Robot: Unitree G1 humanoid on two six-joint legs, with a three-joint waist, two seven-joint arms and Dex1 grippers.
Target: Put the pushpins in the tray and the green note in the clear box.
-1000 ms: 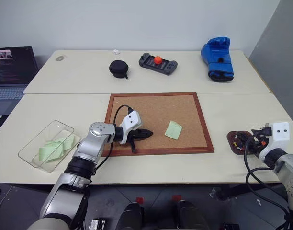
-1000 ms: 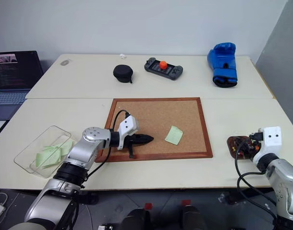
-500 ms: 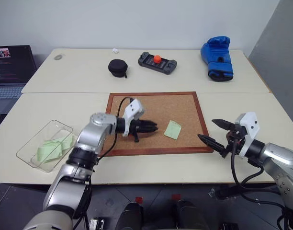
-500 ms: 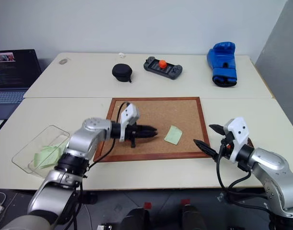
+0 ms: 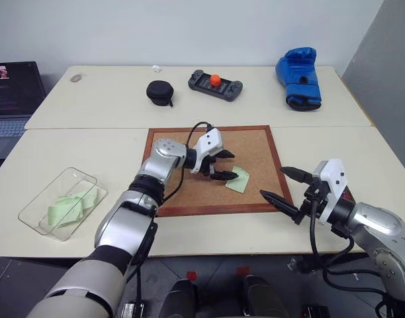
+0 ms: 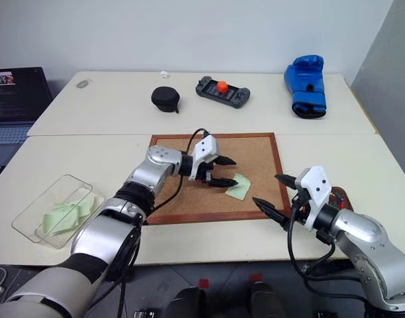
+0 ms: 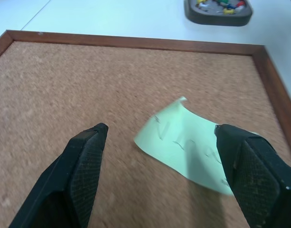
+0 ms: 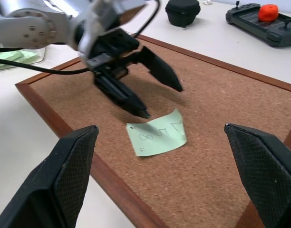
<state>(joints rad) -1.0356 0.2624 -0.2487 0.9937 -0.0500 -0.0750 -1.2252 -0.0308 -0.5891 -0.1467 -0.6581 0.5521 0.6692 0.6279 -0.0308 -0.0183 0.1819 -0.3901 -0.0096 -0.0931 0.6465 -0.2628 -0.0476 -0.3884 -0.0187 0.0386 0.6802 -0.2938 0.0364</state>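
Green note [image 5: 239, 179] lies flat on the corkboard [image 5: 255, 149], handwriting visible from the wrist views. Left gripper [image 5: 222, 166] hovers just beside it, jaws apart, one finger tip at its edge. Right gripper [image 5: 282, 185] stands open by the board's near right corner. Left wrist view shows the tray [image 7: 218, 11] holding pushpins [image 7: 220, 4]. Clear box [image 5: 40, 212] sits far left; beyond, a controller [image 5: 215, 85] and boxing glove [image 5: 299, 78].

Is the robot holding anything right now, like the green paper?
No, nothing is held. The left gripper is open just beside the green note, which lies flat on the corkboard. The right gripper is open too, with nothing between its fingers.
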